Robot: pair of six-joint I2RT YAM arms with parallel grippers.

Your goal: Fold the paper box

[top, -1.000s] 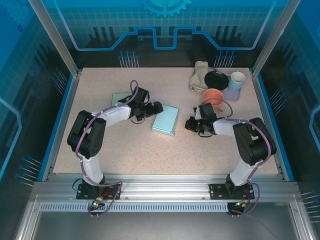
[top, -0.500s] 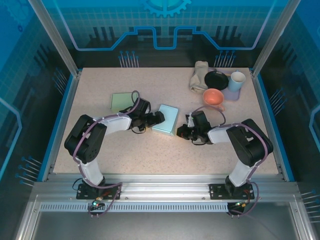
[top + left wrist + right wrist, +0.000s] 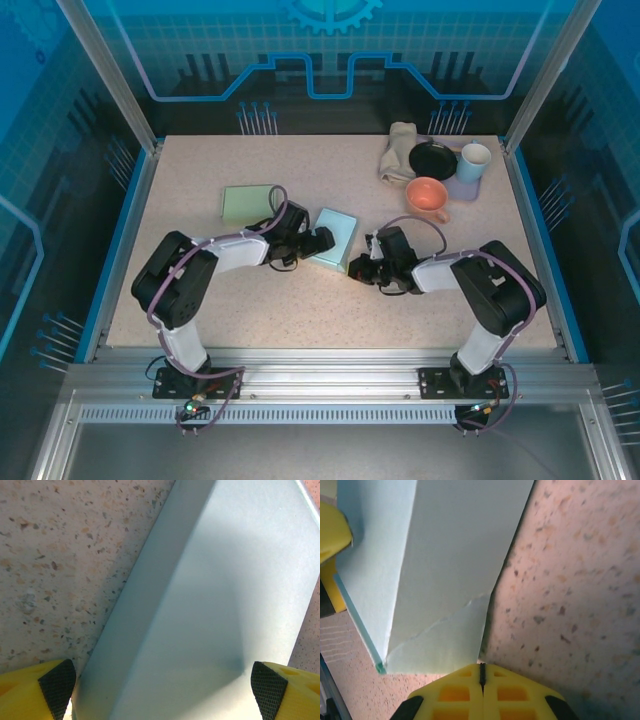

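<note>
Mid-table, my left claw [image 3: 162, 682] spread wide astride paper box [image 3: 336, 235]; my right claw [image 3: 481, 672] closed, empty, tips at box corner; bowl [image 3: 428, 193], cup [image 3: 473, 162], cloth [image 3: 398, 152] far right; left contact with box unclear.

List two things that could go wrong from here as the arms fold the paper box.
The shut right gripper sits at the edge of the box by a ragged flap; pushing may tear or crumple it. The open left gripper straddles the box; closing could crush its wall.
</note>
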